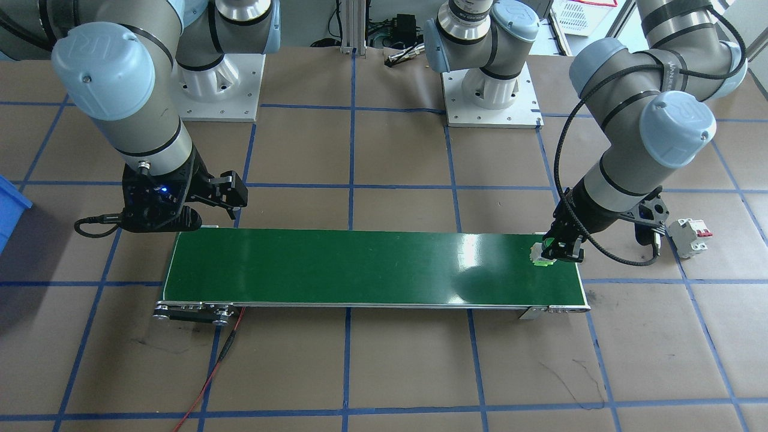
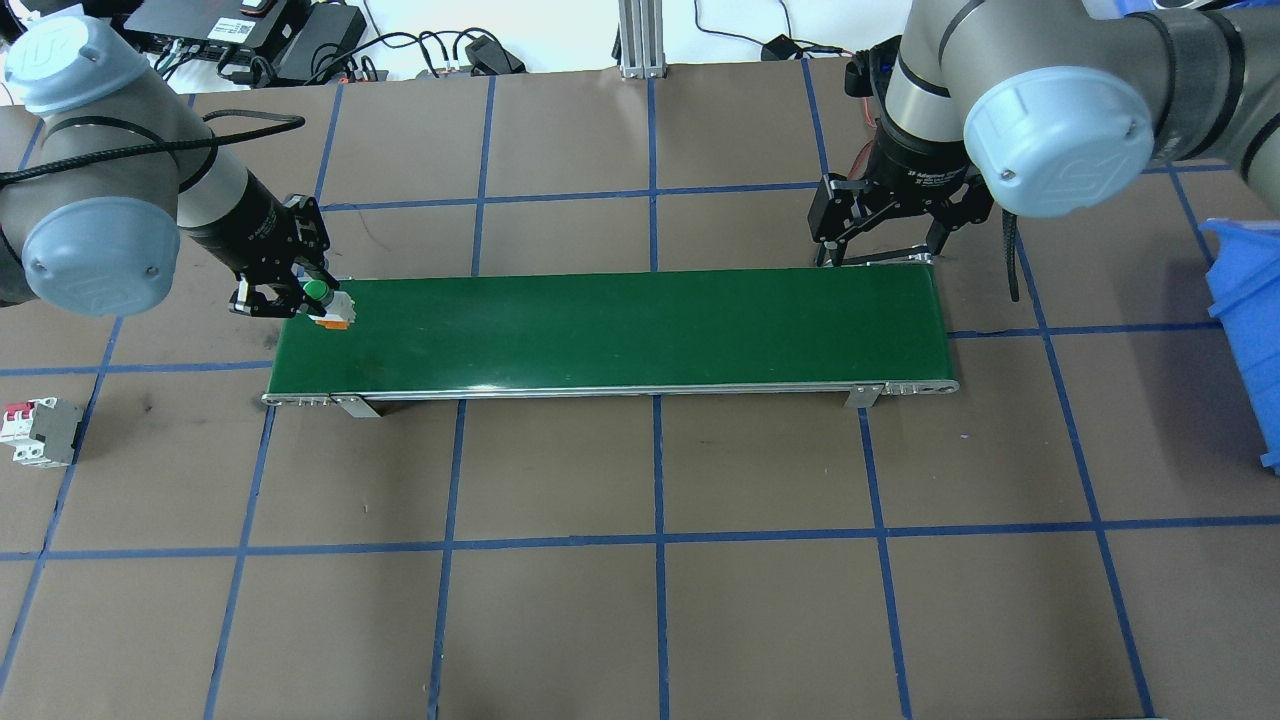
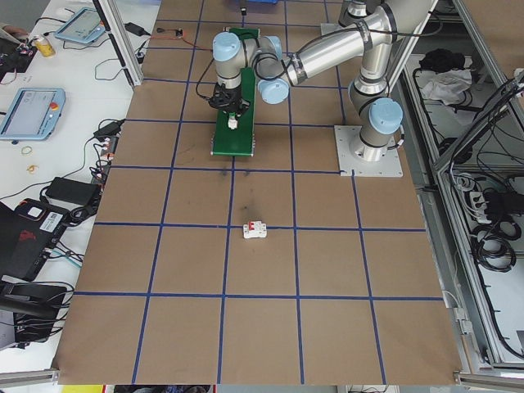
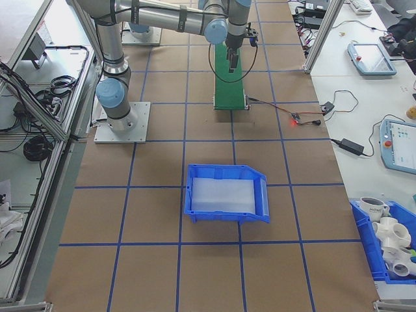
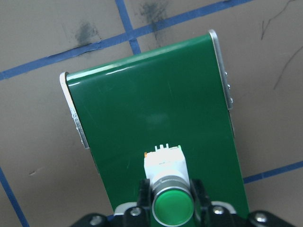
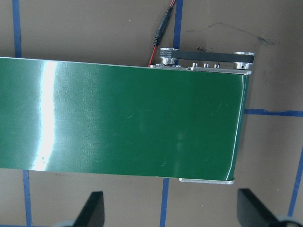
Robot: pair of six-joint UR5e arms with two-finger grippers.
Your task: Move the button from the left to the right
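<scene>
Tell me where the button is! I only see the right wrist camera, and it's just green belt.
Observer: The button is at the far end of the belt, on the robot's left.
Operator: Is it just lying there?
Observer: No, the left claw is shut on it, one finger on each side of the green cap.
Operator: Anything else over there?
Observer: A white breaker with red levers lies on the table, off the belt, beyond that end.
</scene>
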